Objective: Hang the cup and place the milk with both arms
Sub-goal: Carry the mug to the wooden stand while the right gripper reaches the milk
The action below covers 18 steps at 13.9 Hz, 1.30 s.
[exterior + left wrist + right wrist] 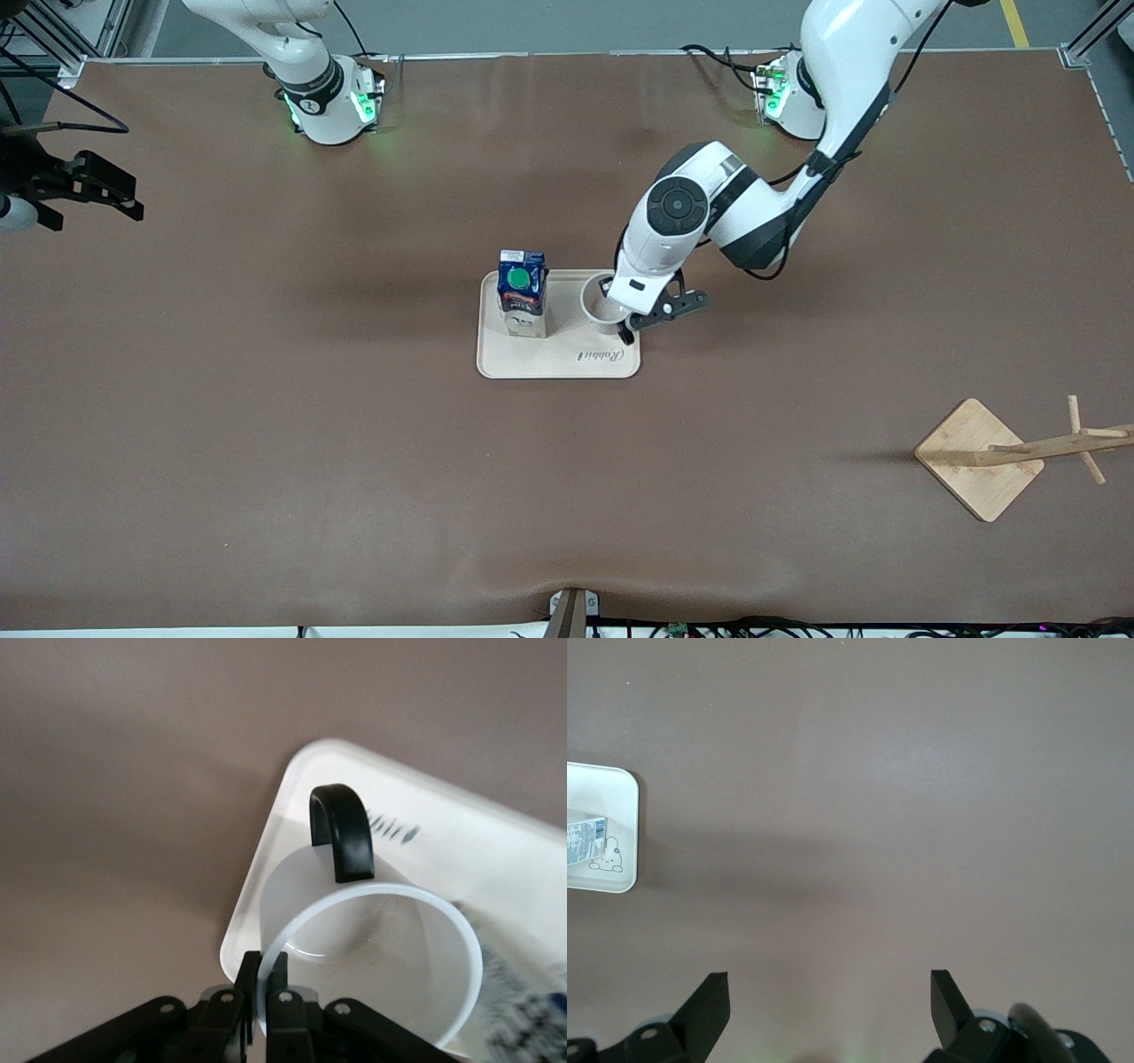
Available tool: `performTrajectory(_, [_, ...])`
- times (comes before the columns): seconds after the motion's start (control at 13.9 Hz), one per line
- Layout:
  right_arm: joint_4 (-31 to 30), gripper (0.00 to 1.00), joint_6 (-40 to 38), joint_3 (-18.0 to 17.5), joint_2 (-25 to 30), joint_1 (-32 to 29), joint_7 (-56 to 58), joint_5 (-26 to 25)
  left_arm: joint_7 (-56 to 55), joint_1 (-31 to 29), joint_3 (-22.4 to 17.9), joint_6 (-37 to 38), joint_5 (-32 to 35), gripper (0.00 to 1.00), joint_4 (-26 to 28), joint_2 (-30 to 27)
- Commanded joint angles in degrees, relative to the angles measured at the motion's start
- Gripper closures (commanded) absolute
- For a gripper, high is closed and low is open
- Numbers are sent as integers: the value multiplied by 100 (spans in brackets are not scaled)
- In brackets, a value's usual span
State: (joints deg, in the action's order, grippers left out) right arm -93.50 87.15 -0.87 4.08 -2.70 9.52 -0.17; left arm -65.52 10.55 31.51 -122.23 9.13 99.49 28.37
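— Pinching anything yet? 
— Left gripper [264, 979] has closed on the small white black-handled cup's [376, 966] rim, on the pale tray [558, 363]; nothing hung.
— Blue-topped milk carton [522, 306]? 
— At the cup's nine o'clock on the tray; right gripper [828, 1001] waits, wide open, empty.

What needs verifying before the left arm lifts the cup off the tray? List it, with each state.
1. Left end effector shut on the cup rim: ok.
2. Black handle free of the fingers: ok.
3. Milk carton upright on the tray, apart from the cup: ok.
4. Wooden rack upright at the left arm's end of the table: cannot tell; its post shows slanted.
5. Right end effector open, waiting over bare table: ok.
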Motion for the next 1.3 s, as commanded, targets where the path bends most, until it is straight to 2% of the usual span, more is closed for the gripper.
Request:
performTrajectory(0.0, [139, 0, -57, 25, -371, 154, 50, -1, 91, -403, 22, 577, 133, 100, -491, -304])
performTrajectory(0.22, [174, 0, -39, 34, -845, 182, 50, -97, 696, -974, 22, 639, 133, 100, -562, -639])
performTrajectory(0.58, [236, 0, -66, 25, -892, 278, -142, 113, 2085, -1888, 22, 718, 133, 100, -685, -999])
performTrajectory(0.72, [236, 0, -57, 16, -900, 506, -772, 375, 2507, -2266, 22, 718, 133, 100, -685, -1105])
performTrajectory(0.87, [236, 0, 13, 16, -970, 620, -1371, 867, 2903, -2679, 22, 718, 133, 100, -685, -1202])
performTrajectory(1.01, [245, 0, 109, 16, -1172, 980, -1785, 1036, 3429, -3101, 31, 718, 63, 100, -834, -1202])
performTrajectory(1.23, [245, 0, 417, 8, -1427, 1760, -2120, 1054, 3828, -3401, 48, 718, 45, 100, -879, -1220])
